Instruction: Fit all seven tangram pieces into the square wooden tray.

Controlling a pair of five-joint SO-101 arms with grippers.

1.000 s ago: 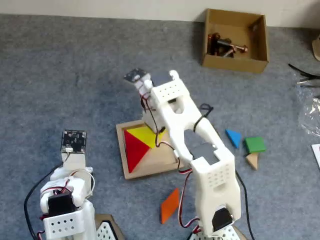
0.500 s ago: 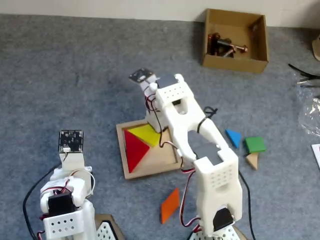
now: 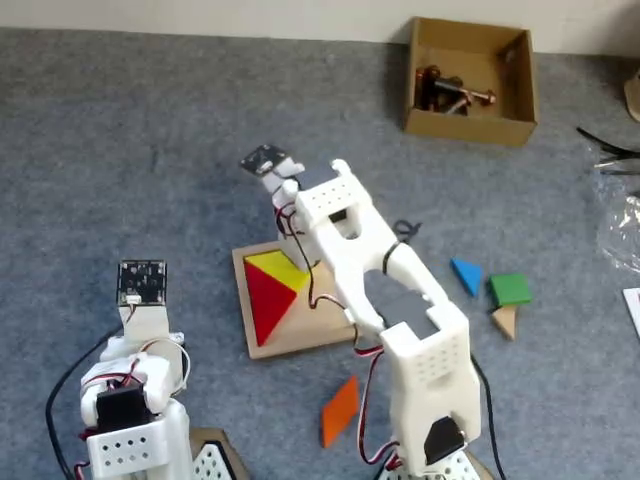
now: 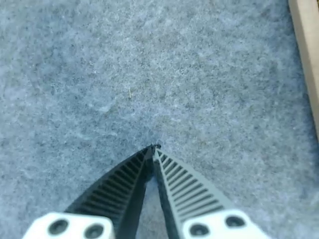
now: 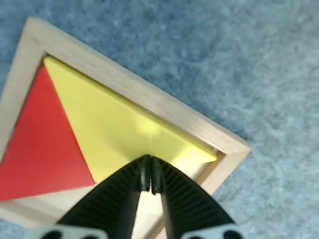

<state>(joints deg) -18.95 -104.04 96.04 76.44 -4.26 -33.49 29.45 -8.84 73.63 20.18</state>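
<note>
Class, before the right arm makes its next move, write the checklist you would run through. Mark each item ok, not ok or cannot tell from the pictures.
1. Right gripper empty, shut, above the yellow triangle: ok.
2. Yellow triangle and red triangle inside the tray: ok.
3. Free tray floor for the next piece: ok.
4. Orange piece, blue triangle, green square and tan triangle loose on the carpet, nothing on top of them: ok.
5. All seven pieces located: cannot tell; I count six.
6. Left gripper shut, over carpet, off the tray: ok.
</note>
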